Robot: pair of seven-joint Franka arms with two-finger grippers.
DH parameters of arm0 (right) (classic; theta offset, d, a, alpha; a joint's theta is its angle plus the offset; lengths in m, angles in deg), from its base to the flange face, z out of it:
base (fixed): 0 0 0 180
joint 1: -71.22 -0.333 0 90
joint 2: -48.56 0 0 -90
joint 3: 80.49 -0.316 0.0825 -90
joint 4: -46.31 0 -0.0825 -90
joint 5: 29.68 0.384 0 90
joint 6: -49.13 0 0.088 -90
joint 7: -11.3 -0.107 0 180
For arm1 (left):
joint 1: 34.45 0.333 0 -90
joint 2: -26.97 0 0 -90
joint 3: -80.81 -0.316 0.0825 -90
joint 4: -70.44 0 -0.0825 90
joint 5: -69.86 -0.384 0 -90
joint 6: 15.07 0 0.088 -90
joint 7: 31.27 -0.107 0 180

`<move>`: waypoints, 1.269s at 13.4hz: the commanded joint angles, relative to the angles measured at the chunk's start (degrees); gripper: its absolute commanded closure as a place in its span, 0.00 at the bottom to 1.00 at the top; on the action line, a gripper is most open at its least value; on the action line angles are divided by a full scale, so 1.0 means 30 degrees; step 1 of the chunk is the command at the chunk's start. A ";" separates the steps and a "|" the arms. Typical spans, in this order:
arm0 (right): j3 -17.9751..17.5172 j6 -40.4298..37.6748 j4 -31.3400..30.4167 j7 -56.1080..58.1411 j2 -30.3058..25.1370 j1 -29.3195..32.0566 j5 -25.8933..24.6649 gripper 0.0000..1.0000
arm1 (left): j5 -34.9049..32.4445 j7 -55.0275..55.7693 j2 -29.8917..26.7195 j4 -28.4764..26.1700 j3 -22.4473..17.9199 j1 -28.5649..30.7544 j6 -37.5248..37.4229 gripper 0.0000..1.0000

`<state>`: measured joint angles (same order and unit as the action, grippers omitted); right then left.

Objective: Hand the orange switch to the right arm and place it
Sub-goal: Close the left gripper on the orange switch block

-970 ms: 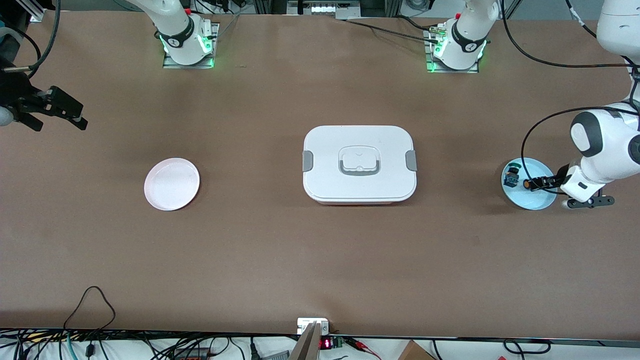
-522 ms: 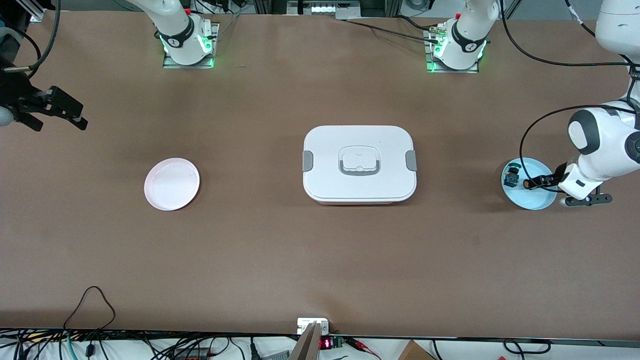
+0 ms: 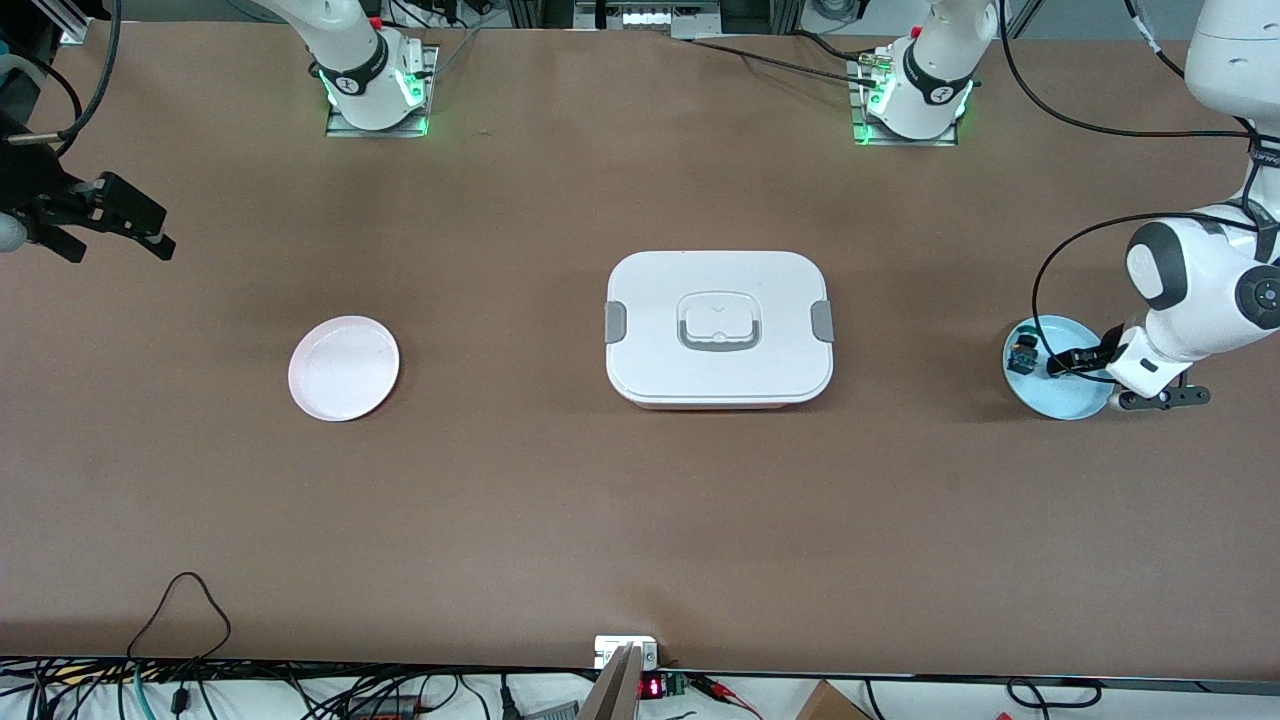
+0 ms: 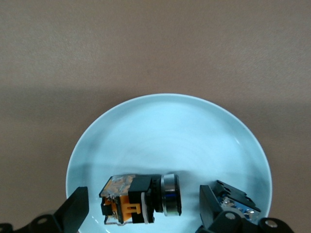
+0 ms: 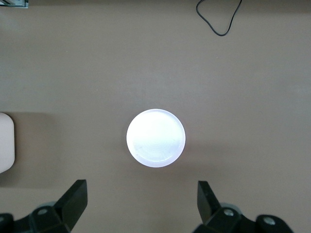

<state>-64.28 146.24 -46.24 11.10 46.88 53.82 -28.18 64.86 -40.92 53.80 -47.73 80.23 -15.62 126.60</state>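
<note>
Left gripper [image 4: 141, 211], jaws wide and apparently not yet gripping, straddles the orange switch [image 4: 141, 200] on the blue plate [image 4: 165, 126] for pickup; right gripper [image 5: 141, 206] waits open, empty.

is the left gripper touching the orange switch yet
Apart. The left wrist view shows bare blue plate on both sides of the switch, between it and the open left gripper fingers.

1. The place was a robotics lab: two white arm bases [image 3: 378, 85] [image 3: 915, 95] were bolted on metal plates along one edge of the brown counter [image 3: 600, 500].
2. Loose cables [image 3: 180, 620] and an electronics board with a red display [image 3: 650, 687] lined the counter's other long edge.
</note>
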 commanded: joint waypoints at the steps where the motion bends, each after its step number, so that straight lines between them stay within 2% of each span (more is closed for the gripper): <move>1: -0.0043 -0.0144 -0.0002 -0.0024 -0.0113 -0.0001 0.0088 0.00 | -0.0031 -0.0707 0.0167 -0.0015 0.0222 0.0404 0.0269 0.00; 17: -0.0043 0.0090 0.0027 -0.0024 -0.0113 0.0028 0.0117 0.00 | -0.0031 -0.0766 0.0754 0.0337 0.0251 0.0404 0.0269 0.00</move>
<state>-64.29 146.30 -46.23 11.10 46.88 53.82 -28.18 64.86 -41.88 55.34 -47.61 80.35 -15.13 127.12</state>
